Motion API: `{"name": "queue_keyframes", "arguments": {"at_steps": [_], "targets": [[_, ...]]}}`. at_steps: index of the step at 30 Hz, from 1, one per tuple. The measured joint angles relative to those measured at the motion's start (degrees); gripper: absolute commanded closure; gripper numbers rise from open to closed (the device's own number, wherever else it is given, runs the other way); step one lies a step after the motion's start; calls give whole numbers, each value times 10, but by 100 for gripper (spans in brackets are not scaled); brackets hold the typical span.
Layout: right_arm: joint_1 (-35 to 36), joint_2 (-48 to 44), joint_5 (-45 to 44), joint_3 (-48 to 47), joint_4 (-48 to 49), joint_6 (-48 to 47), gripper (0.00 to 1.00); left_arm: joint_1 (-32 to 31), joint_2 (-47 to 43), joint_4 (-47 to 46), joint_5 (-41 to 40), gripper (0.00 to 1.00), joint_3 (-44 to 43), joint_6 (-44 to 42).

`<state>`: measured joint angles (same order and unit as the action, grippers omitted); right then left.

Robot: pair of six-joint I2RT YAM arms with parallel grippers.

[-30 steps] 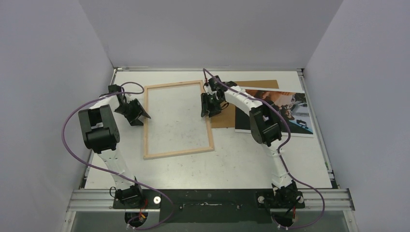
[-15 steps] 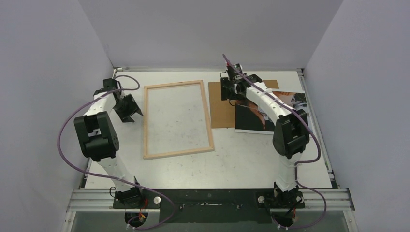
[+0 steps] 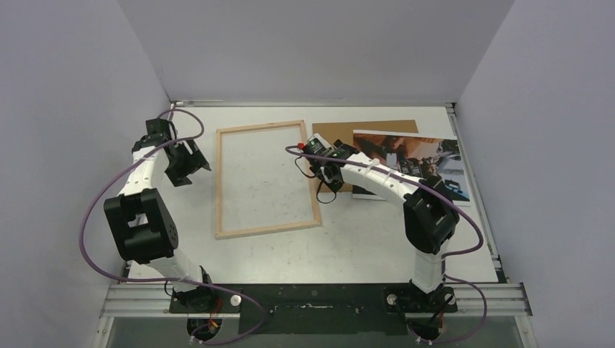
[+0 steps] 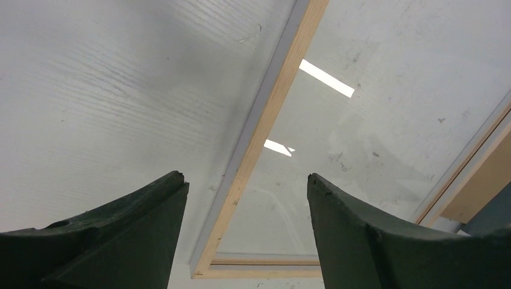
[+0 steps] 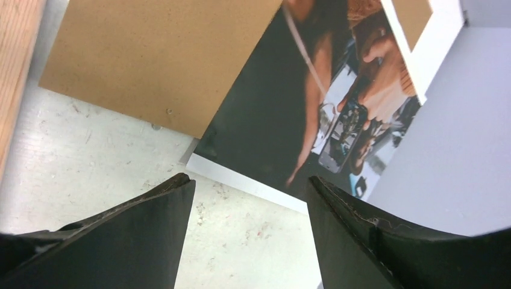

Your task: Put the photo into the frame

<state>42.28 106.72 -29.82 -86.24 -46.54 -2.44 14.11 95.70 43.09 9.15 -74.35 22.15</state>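
Progress nil: photo [image 5: 289,108] lay outside frame [image 3: 268,230], just ahead of right gripper [image 5: 250,180], overlapping brown backing board [image 5: 156,60]. Frame's wooden rail lay below left gripper [image 4: 245,179]. Both grippers spread, empty. Remaining: grasp photo, seat it in frame.

Plain brown backing board on a scuffed white bench, grey walls around.
The backing board [image 3: 341,130] lies flat, upper right of centre in the top view; the bench [image 3: 362,239] is speckled with dark marks, and the walls [image 3: 304,43] are bare.

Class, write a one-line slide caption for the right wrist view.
Open right gripper faces the photo, which lies partly over a brown board.
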Motion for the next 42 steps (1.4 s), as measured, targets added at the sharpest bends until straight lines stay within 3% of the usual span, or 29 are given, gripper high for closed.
{"name": "queue_keyframes", "arguments": {"at_steps": [16, 31, 39, 42], "targets": [[60, 118, -97, 37, 0, -18, 31, 28, -5, -15, 20, 29, 17, 16], [35, 143, -170, 55, -1, 24, 32, 28, -4, -24, 31, 29, 17, 21], [26, 146, -207, 73, 23, 32, 39, 28, -2, -24, 33, 29, 17, 26], [26, 146, -221, 85, 37, 31, 49, 28, 2, -24, 34, 29, 17, 27]]}}
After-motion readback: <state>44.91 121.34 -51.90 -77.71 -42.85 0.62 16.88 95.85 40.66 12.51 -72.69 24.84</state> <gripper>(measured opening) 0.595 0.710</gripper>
